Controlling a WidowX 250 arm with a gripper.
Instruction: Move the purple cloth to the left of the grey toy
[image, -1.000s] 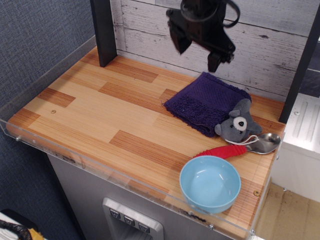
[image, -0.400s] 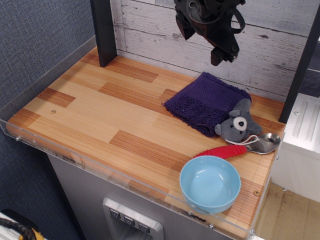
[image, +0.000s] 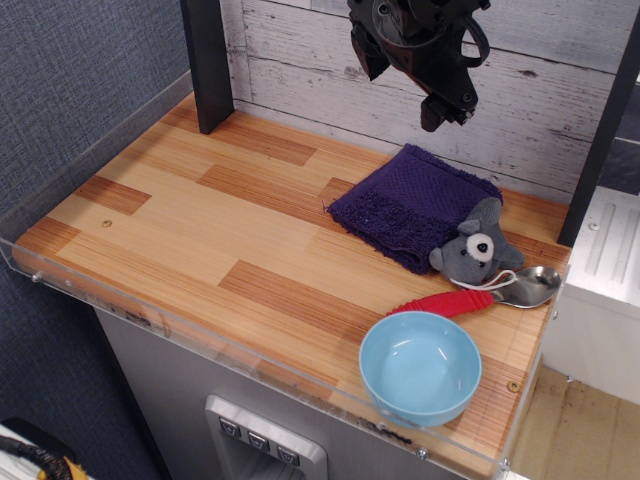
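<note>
The black gripper (image: 402, 85) hangs from the top edge of the view, its wrist cut off by the frame. Its jaws point downward and stand parted, one finger lower than the other, with nothing between them. Cables loop beside the gripper body.
</note>
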